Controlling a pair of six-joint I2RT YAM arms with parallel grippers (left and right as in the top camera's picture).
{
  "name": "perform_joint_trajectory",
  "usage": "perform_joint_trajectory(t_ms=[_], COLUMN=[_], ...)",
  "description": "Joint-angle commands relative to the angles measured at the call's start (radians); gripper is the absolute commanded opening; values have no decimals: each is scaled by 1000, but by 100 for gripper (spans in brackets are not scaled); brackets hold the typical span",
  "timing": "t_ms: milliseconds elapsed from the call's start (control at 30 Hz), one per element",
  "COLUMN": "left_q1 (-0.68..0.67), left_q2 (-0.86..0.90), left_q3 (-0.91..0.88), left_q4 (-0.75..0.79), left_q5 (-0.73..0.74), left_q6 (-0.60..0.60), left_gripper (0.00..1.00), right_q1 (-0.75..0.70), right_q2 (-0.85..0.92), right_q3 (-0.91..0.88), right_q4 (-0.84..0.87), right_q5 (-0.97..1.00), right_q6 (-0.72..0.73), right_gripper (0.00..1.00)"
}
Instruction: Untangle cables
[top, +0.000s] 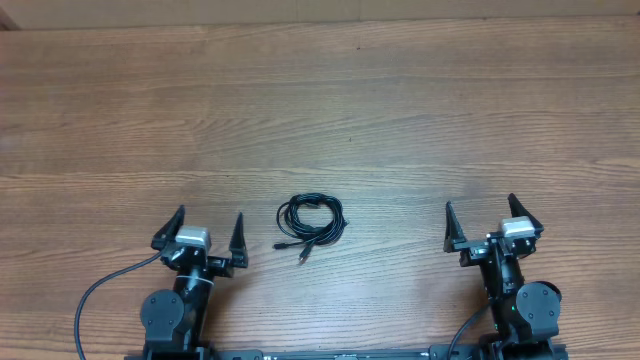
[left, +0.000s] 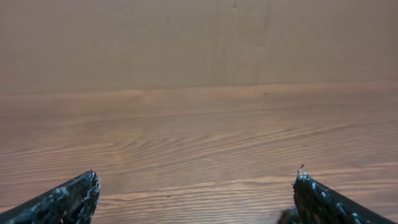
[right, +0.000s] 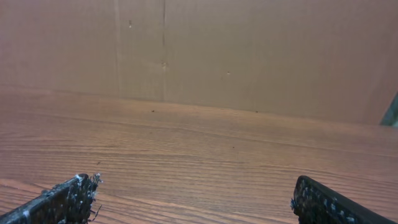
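Wood-grain table (top: 320, 100) carried the cables (top: 311, 221), coiled in one tangled bundle. Left gripper (top: 210, 212) stood near the cables on their left, jaws spread wide, holding nothing. Right gripper (top: 480, 201) stood farther off on their right, likewise spread and empty.

Cables (top: 311, 220) on table (top: 320, 100) — between left hand (top: 210, 215), right hand (top: 480, 203).

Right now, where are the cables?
Overhead view: the cables lie coiled on the table between the left claw and right claw, closer to the left. Neither wrist view shows them.
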Motion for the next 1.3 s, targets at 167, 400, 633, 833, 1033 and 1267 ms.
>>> perform_joint_trajectory(t_ms=[167,400,633,833,1033,1267], left_q1=[6,5,5,5,2,-3], left_q2=[-8,54,293,566,820,1031], left_q3=[107,294,525,746,924,961], left_q4=[-166,-332,-468,-606,-709,-720], left_q5=[127,132,135,265,500,682], left_q6=[-110,-112,-112,-92,61,80], left_gripper=[100,100,100,100,100,99], right_q1=[3,3,3,3,3,3], right_q2=[-7,-7,-7,-7,-7,-7], right_q3=[-11,-11,-11,-11,-11,-11], right_q4=[2,2,2,2,2,2], right_q5=[1,1,1,1,1,1], right_q6=[-5,-5,-5,-5,-5,-5], right_gripper=[100,100,100,100,100,100])
